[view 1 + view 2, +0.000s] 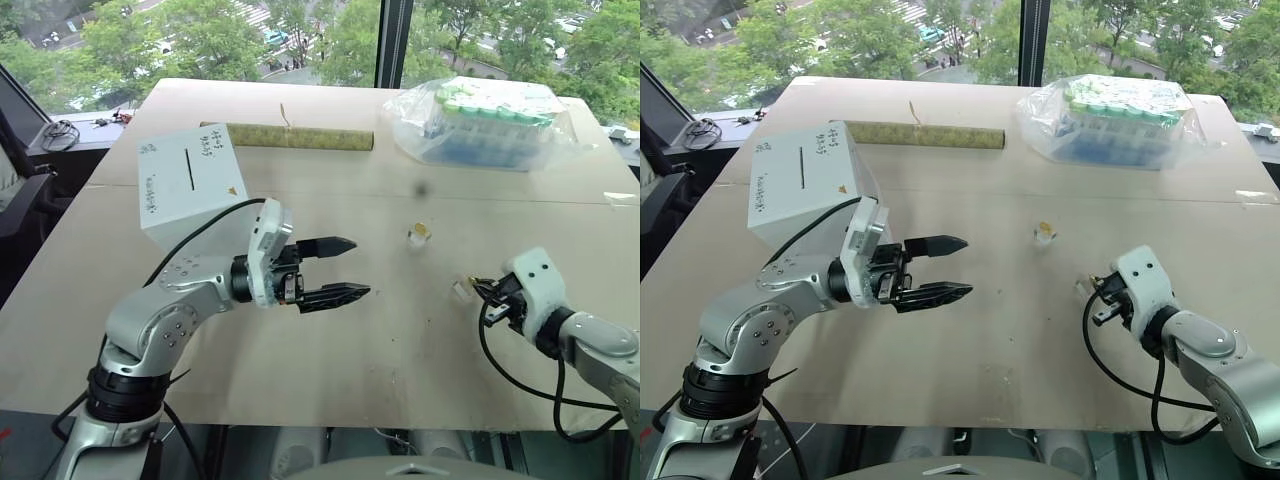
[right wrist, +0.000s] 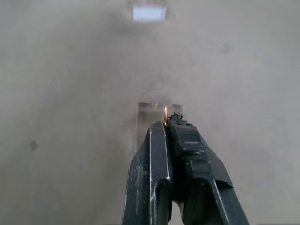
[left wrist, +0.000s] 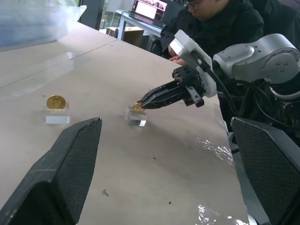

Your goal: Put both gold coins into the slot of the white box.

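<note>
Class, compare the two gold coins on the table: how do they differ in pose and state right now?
One gold coin stands upright and untouched on its clear holder; the other gold coin is pinched between the shut fingers of the right gripper at its own holder. The first shows its face; the second shows mostly its edge. Both are small, shiny and gold.

- The left arm reached in from the left with its elbow bent, forearm crossing toward the middle.
- The left claw (image 1: 340,270) pointed level toward the robot's right, its two black fingers (image 1: 328,246) spread wide with nothing between them.
- The right arm came in from the right, wrist angled downward.
- The right claw (image 3: 140,104) had its fingers pressed together, tips pinching a gold coin (image 3: 138,107) low over the surface (image 3: 154,178).
</note>
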You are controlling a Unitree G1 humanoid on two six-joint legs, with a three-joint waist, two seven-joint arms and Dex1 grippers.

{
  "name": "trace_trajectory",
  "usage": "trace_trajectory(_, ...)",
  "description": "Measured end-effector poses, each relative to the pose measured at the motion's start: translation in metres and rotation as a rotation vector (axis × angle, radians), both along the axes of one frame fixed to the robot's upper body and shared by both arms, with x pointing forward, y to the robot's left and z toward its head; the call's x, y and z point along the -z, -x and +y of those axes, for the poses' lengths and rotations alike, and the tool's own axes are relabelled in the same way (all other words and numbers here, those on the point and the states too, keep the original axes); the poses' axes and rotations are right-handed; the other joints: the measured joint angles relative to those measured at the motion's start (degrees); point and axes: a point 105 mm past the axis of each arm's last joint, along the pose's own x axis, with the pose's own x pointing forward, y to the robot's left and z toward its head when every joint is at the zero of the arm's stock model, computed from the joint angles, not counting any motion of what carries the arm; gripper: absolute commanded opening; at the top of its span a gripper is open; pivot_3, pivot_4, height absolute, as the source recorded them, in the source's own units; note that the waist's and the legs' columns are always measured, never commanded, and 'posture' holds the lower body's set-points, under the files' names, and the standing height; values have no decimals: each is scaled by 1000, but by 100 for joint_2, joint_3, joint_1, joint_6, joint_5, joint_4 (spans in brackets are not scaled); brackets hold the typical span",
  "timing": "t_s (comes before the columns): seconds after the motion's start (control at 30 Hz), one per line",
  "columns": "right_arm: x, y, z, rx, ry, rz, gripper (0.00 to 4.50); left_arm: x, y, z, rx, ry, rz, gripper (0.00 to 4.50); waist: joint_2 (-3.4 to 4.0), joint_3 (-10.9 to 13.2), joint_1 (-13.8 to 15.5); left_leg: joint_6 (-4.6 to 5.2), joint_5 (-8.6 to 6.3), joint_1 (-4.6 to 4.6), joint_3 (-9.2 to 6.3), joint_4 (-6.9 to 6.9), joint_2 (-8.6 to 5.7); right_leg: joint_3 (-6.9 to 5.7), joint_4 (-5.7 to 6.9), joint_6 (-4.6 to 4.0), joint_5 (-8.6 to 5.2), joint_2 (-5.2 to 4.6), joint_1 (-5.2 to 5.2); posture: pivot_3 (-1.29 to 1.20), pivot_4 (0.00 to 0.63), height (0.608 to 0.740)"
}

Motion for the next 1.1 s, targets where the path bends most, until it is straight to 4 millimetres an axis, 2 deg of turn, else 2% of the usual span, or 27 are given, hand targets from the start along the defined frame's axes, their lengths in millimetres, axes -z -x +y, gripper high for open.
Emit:
trace_trajectory(0.03, 1, 1, -3, -3, 29, 6, 65, 1, 1, -1, 5, 0, 0, 4500, 2, 0, -1, 0, 0, 0, 2, 0, 0, 2, 0, 0, 0, 0, 0, 0, 150, 740)
trace_trajectory(0.13, 1, -1, 0, 30, -56, -2, 65, 4, 1, -2, 2, 0, 2, 4500, -8, -5, -2, 0, 0, 1, -3, -1, 6, 0, 1, 0, 0, 8, 0, 0, 150, 740)
trace_trajectory(0.3, 0, 0, -3, 34, -56, 12, 65, 8, 2, -1, 5, -5, 4, 4500, -1, -1, -1, 0, 0, 1, 1, -1, 2, 7, 3, -1, 0, 6, -1, 0, 150, 740)
trace_trajectory(0.37, -5, -4, -1, 70, -175, -2, 65, 8, 2, -1, 4, -6, 1, 4500, -7, -4, 0, 0, 0, 1, -3, -1, 4, 3, 3, -1, 0, 8, -1, 0, 150, 740)
trace_trajectory(0.4, -6, -3, -2, 60, -160, -2, 65, 8, 2, -2, 5, -4, -2, 4500, 11, 1, 2, 0, 0, 1, 3, 0, 1, 11, 5, -1, 0, 5, -2, 0, 150, 740)
trace_trajectory(0.5, -2, 0, -12, 104, -179, 25, 65, 8, 2, -1, 4, -4, -8, 4500, -12, -6, 12, 0, 0, -2, -6, -1, 0, 8, 4, -2, 0, 9, 0, 0, 150, 740)
trace_trajectory(0.57, 3, 5, -17, 78, -83, 53, 65, 8, 2, 0, 6, -10, -17, 4500, 2, -1, -2, 0, 0, 2, 6, -1, -4, 21, 4, -3, 1, 4, -1, 0, 150, 740)
trace_trajectory(0.67, -4, 1, -15, 108, -177, 21, 65, 10, 4, 0, 10, -7, -17, 4500, -11, -7, -16, 0, 0, 3, 3, -1, 2, 22, 5, -1, 0, 12, -2, 0, 150, 740)
trace_trajectory(0.83, -21, 0, -4, 64, -298, -25, 65, 11, 4, -1, 8, 4, -10, 4500, -9, -7, -6, 0, 0, 4, -2, -1, 3, 17, 10, -1, 0, 12, -1, 0, 150, 740)
trace_trajectory(1.07, -70, 10, 36, -232, -411, -128, 65, 0, 3, -6, 49, 52, 29, 4500, -10, -5, -2, 0, 0, 2, -3, -1, 2, 17, 10, -1, 0, 12, -1, 0, 150, 740)
trace_trajectory(1.1, -77, 13, 43, -285, -419, -139, 19, -3, 3, -8, 60, 64, 36, 4249, -9, -5, -3, 0, 0, 3, -3, -1, 2, 17, 10, -1, 0, 12, -1, 0, 150, 740)
